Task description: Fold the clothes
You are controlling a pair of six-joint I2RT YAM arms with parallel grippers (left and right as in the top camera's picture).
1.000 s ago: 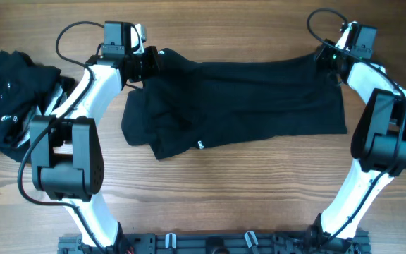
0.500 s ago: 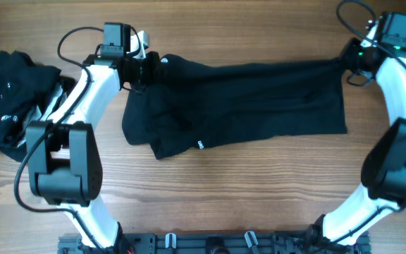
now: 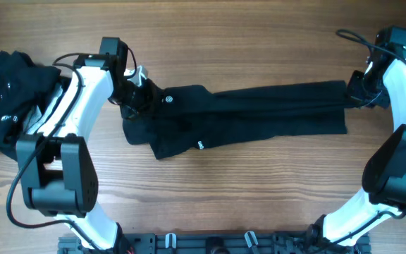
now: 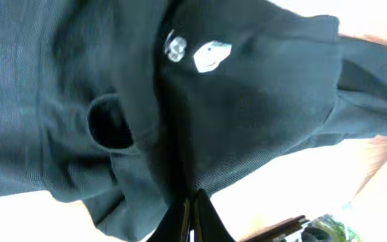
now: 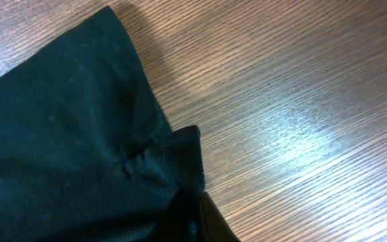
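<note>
My left gripper [image 4: 192, 205] is pinched together on a fold of the black trousers, near their white logo [image 4: 210, 55]. My right gripper [image 5: 197, 212] is nipped tight onto a hem corner. The trousers stretch in a band across mid-frame, over the table [image 3: 210, 204]. They look light and limp; I judge corners and edges the best holds. More clothes [image 3: 5, 92] are heaped at upper left.
</note>
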